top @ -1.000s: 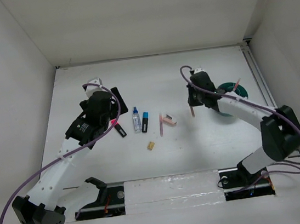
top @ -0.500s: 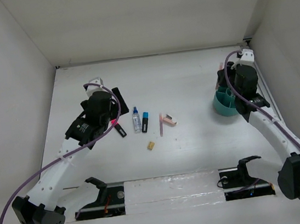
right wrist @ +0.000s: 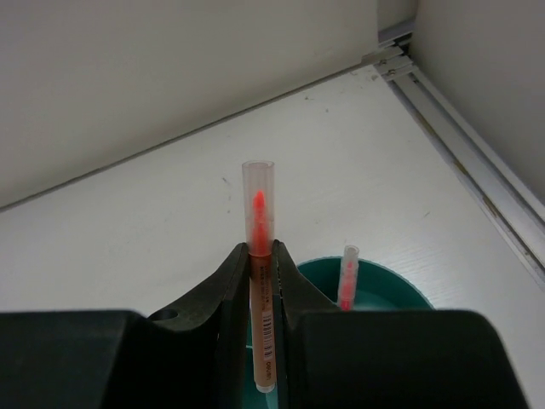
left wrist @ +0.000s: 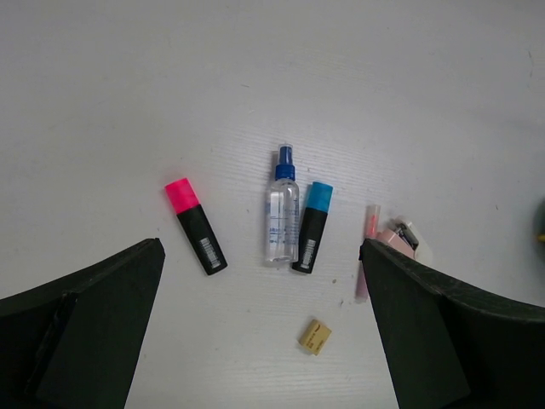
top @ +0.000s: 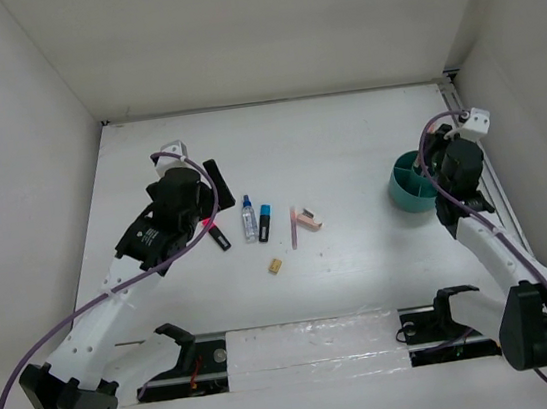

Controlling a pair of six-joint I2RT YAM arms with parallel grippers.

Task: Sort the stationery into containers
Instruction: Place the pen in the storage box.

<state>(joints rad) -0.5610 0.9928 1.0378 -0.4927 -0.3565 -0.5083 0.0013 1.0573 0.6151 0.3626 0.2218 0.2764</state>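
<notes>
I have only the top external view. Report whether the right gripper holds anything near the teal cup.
Observer: Yes. The right gripper is shut on a thin pen with a clear cap and an orange tip, held upright.
Operator: Give me where that pen is relative to the cup.
Observer: In the right wrist view its lower end hangs over the teal cup, near the rim closest to the camera. I cannot tell which compartment lies below it.
Operator: Say what is in the cup.
Observer: One similar clear-capped pen stands in it, to the right of the held one.
</notes>
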